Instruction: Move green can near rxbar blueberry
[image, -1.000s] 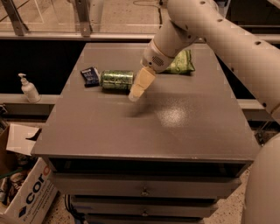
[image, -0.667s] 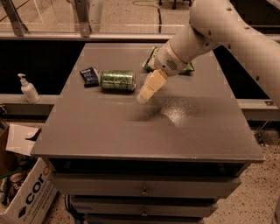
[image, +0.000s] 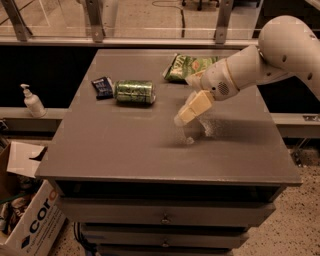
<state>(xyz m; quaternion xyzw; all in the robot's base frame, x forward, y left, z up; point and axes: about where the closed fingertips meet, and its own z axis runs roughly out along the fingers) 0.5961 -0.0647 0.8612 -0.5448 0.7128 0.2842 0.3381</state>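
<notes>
The green can (image: 134, 92) lies on its side on the grey table (image: 125, 150), towards the back left. The rxbar blueberry (image: 103, 86), a small dark blue wrapper, lies flat right beside the can's left end. My gripper (image: 184, 118) hangs above the middle of the table, to the right of the can and well apart from it. It holds nothing.
A green chip bag (image: 190, 67) lies at the back of the table, behind my arm. A white pump bottle (image: 33, 101) stands on a ledge to the left. A cardboard box (image: 25, 215) sits on the floor at lower left. Drawers run under the table front.
My arm has swung to the right and away from the can. The can and the blue bar have stayed in place.
</notes>
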